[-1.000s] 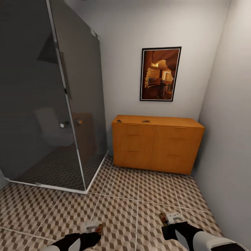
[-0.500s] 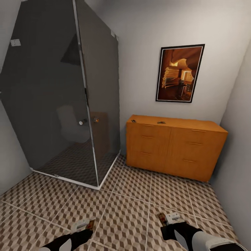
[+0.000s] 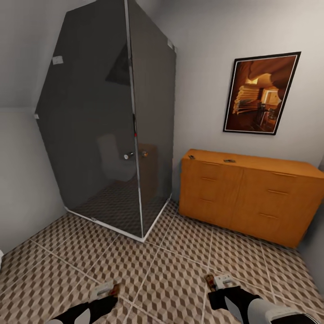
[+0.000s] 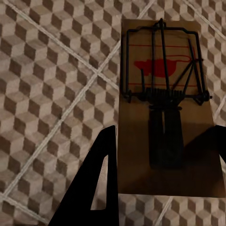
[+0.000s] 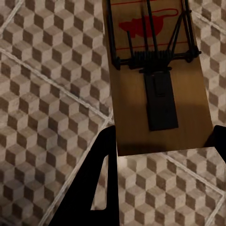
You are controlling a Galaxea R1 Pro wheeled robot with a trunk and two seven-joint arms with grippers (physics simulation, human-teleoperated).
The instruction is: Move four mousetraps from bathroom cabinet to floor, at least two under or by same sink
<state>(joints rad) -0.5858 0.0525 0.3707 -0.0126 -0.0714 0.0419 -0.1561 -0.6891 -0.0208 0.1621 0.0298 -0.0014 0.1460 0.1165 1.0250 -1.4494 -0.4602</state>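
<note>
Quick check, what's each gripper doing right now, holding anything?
Left gripper: shut on a flat brown wooden mousetrap with a black wire spring.
Right gripper: shut on a second such mousetrap.

Floor (image 3: pixel 180 270): cube-pattern tiles, pale grout.
On floor: glass shower stall (image 3: pixel 112 135) ahead of left gripper (image 3: pixel 108 290); wooden cabinet (image 3: pixel 247 198) ahead of right gripper (image 3: pixel 216 282).
Cabinet top: two small dark items (image 3: pixel 229 160), too small to identify.

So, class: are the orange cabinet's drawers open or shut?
Shut. On the cabinet, every drawer front sits flush with its neighbours, handles in line, no gap or dark interior showing. Two small dark objects lie on its top.
</note>
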